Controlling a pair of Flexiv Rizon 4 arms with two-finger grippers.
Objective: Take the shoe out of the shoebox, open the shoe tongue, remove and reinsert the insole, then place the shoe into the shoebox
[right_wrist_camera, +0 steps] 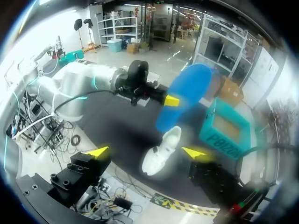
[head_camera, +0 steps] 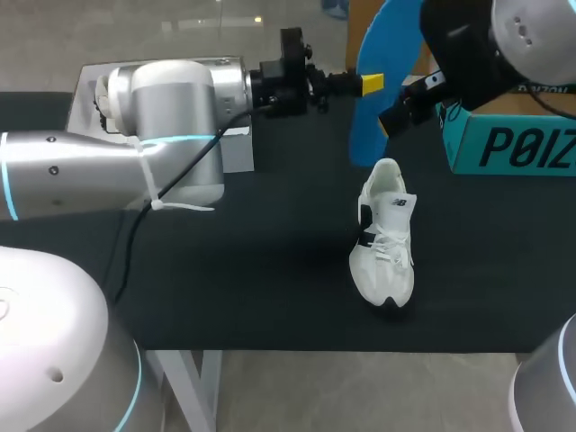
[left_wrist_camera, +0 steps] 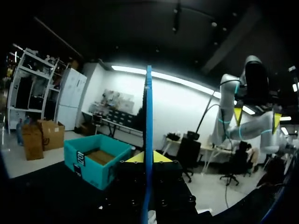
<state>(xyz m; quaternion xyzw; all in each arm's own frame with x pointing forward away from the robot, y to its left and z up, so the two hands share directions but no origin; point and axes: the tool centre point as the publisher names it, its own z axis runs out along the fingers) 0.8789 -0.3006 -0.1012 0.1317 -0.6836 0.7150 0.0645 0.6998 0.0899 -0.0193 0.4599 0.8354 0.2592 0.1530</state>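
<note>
A blue strip splits the left wrist view: the thin blue insole (left_wrist_camera: 148, 116) stands edge-on between the yellow tips of my left gripper (left_wrist_camera: 148, 157), which is closed narrow on its two faces, well above the black worktop (head_camera: 225, 261). From the head view the hold seems to sit near the middle of one long edge, with both ends free. I judge the insole very light and floppy. Held at one spot, it will bend and swing, and its smooth faces could slip through the pads if I jerk. For reinsertion I would want a hold nearer the heel end, so the toe end can lead into the shoe.

The white lace-up running shoe (head_camera: 385, 238) stands on its sole on the worktop, below the left gripper and apart from everything else. It looks light, with a soft upper over a stiffer sole and heel. The heel collar or the sidewalls are where I would take hold to steady it, since a push from one side alone would likely make it skate. The laces and tongue are limp and may fall across the opening.

My right gripper (right_wrist_camera: 147, 152) hangs high over the shoe, its fingers spread wide and holding nothing. The teal cardboard shoebox (head_camera: 513, 144) sits on the worktop ahead of the left gripper, open-topped, with nothing showing inside.
</note>
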